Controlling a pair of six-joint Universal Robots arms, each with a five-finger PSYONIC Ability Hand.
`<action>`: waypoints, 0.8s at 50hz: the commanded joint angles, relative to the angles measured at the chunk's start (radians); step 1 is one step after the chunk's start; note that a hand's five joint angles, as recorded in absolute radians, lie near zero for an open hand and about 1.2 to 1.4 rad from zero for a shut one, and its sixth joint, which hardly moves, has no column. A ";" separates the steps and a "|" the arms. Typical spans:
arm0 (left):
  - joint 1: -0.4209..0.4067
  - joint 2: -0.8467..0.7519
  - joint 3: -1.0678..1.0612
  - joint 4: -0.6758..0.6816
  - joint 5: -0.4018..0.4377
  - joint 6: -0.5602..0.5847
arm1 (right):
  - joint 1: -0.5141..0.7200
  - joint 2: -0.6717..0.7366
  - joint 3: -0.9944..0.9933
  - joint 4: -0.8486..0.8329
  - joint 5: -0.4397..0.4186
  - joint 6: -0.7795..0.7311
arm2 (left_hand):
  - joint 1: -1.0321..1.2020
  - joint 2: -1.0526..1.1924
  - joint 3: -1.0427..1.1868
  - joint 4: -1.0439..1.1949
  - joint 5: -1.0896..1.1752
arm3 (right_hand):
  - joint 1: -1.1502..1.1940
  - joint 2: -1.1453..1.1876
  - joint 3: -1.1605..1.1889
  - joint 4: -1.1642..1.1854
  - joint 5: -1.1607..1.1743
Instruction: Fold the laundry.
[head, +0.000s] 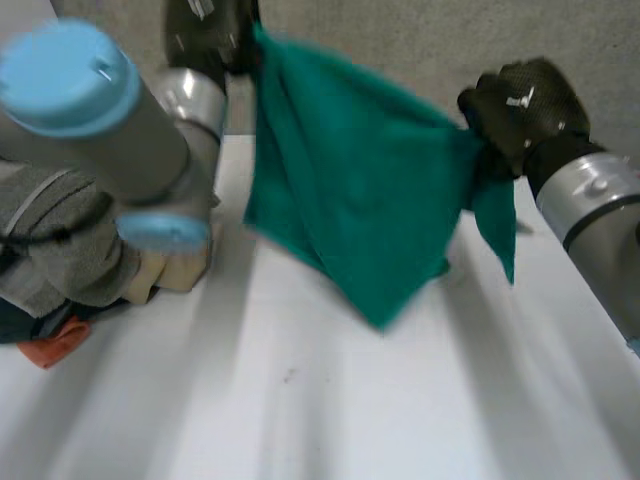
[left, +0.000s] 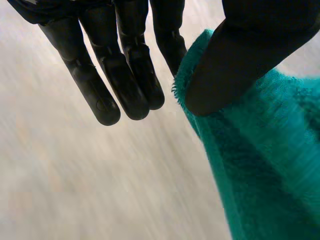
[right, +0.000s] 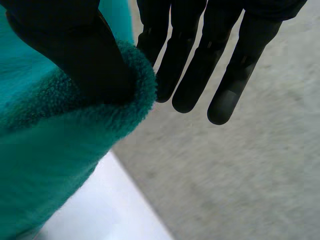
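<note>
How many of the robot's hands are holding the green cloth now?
2. The left hand pinches a top corner of the green cloth. The right hand pinches its opposite side. The cloth hangs between them above the white table.

No legible text or labels.

The left hand (head: 205, 35) is black. Behind it comes the left arm (head: 110, 140), a fat grey tube with round light-blue caps (head: 65, 75). The right hand (head: 520, 105) is black too, with a small white mark (head: 518, 100) on its back. Just behind it, the right arm (head: 595, 195) is shiny grey. Each hand has long, smooth black fingers (left: 127, 80) with round tips, and beside them a fatter black thumb (left: 240, 55).
</note>
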 joint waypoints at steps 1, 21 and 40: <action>0.009 0.060 -0.028 0.073 0.023 0.040 | 0.027 -0.077 0.132 -0.030 -0.058 -0.004 | 0.257 0.202 0.206 0.199 0.216 | 0.284 0.223 0.209 0.199 0.238; 0.003 0.207 -0.421 -0.112 0.102 0.090 | 0.082 0.018 0.076 0.274 -0.031 0.015 | 0.257 0.202 0.206 0.199 0.216 | -0.938 -0.998 -1.013 -1.023 -0.984; -0.017 0.485 -0.893 -0.105 0.131 0.198 | 0.159 0.449 -0.373 0.382 -0.055 0.216 | 0.257 0.202 0.206 0.199 0.216 | -0.872 -0.932 -0.947 -0.957 -0.918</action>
